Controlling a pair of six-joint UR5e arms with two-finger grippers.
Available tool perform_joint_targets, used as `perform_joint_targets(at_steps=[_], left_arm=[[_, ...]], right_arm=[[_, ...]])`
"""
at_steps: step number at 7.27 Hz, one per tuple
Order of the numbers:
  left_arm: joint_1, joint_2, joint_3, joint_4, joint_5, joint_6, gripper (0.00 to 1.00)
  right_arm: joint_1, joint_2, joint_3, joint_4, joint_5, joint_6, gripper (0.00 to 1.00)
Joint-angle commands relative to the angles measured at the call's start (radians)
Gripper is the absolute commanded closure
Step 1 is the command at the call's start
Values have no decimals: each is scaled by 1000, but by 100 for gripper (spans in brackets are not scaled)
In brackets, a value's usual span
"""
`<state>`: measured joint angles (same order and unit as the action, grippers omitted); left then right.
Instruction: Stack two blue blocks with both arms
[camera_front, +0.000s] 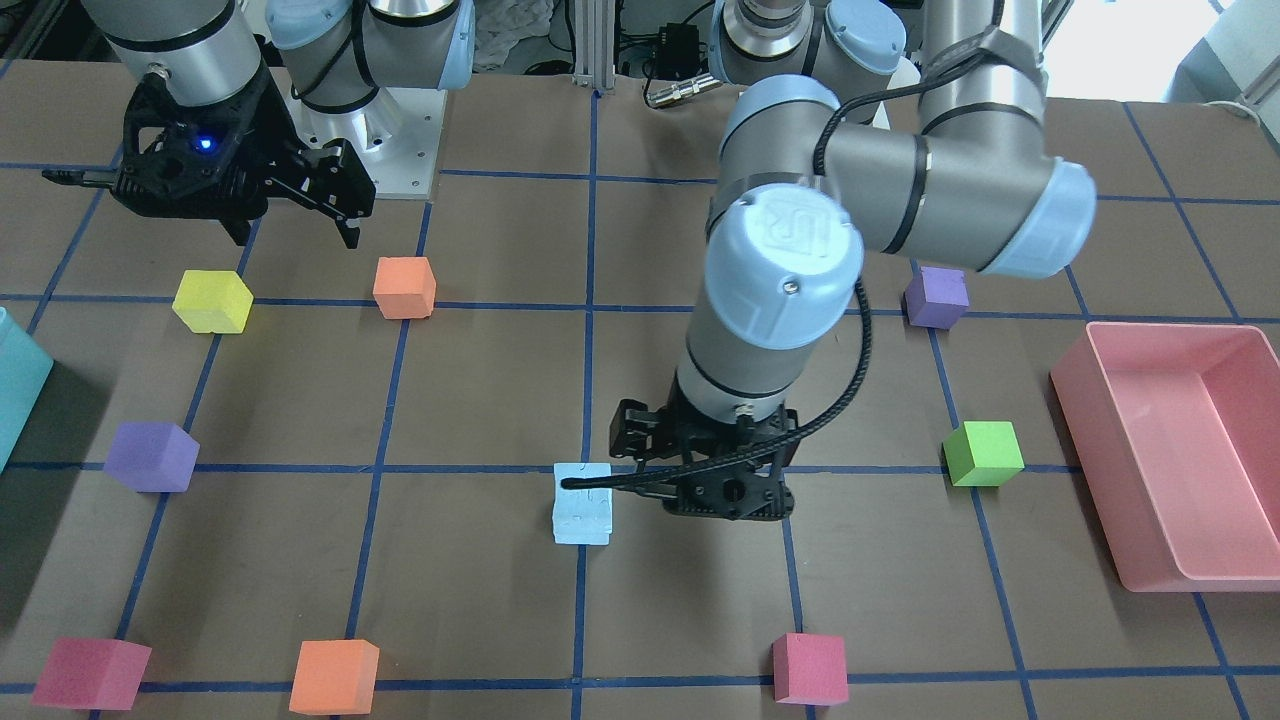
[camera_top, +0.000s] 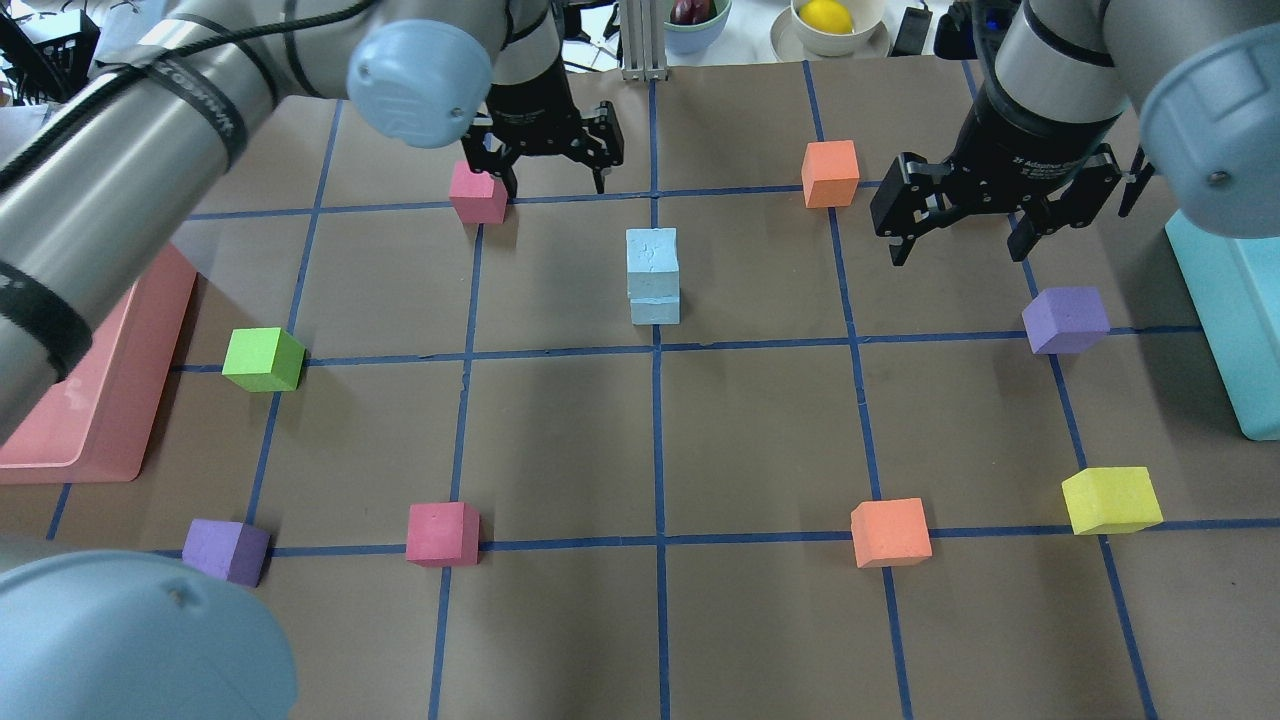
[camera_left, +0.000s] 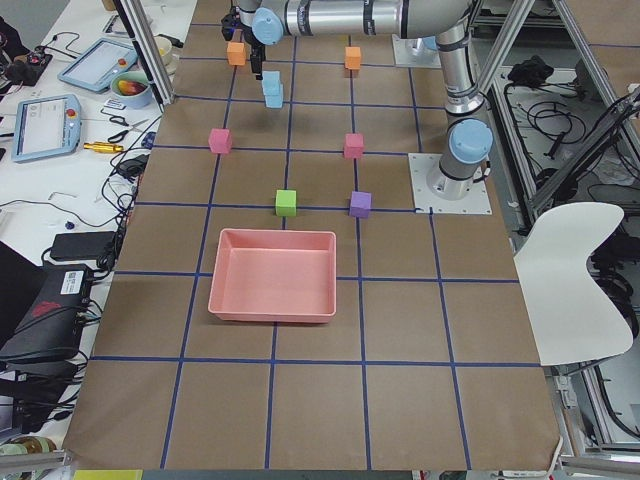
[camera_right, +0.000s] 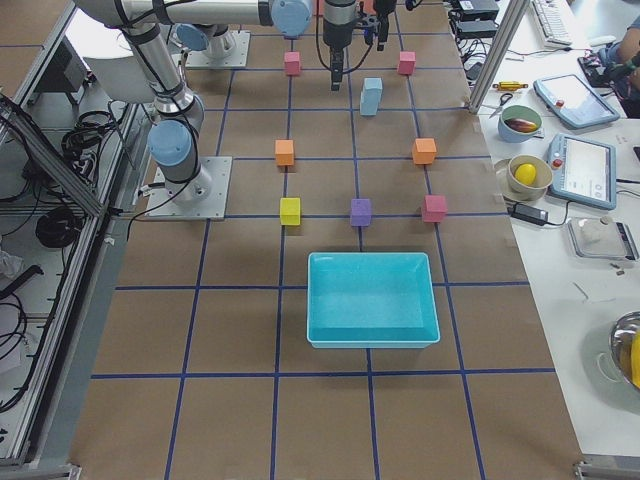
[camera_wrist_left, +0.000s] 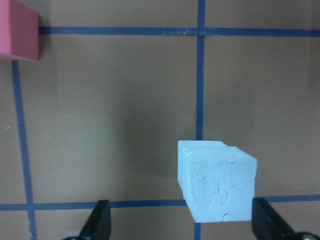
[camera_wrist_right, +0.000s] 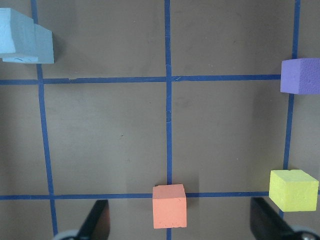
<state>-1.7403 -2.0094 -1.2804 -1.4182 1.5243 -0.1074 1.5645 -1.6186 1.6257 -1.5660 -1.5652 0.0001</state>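
Observation:
The two pale blue blocks stand stacked near the table's middle, the upper block (camera_top: 652, 255) sitting slightly offset on the lower block (camera_top: 655, 306). The stack also shows in the front view (camera_front: 582, 503) and in the left wrist view (camera_wrist_left: 217, 182). My left gripper (camera_top: 556, 185) is open and empty, hovering just beyond the stack and apart from it; its fingertips (camera_wrist_left: 97, 220) are higher than the stack. My right gripper (camera_top: 962, 255) is open and empty, raised to the right of the stack. From its wrist view the stack (camera_wrist_right: 22, 37) sits at the top left corner.
A red cube (camera_top: 478, 192) lies right beside my left gripper. An orange cube (camera_top: 830, 173) and a purple cube (camera_top: 1066, 319) lie near my right gripper. A pink tray (camera_top: 110, 400) is at the left edge, a teal bin (camera_top: 1225, 300) at the right. Other coloured cubes lie along the near rows.

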Motion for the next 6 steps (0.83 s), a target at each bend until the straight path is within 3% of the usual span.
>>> perform_joint_targets(at_steps=[1, 3, 6], left_arm=[[117, 117, -19, -88, -3, 138, 0], [151, 258, -66, -210, -6, 183, 0], [179, 360, -164, -205, 3, 183, 0]], right_arm=[[0, 2, 2, 3, 1, 0, 0], [-1, 2, 0, 1, -3, 0, 0], [2, 3, 2, 1, -4, 0, 0]])
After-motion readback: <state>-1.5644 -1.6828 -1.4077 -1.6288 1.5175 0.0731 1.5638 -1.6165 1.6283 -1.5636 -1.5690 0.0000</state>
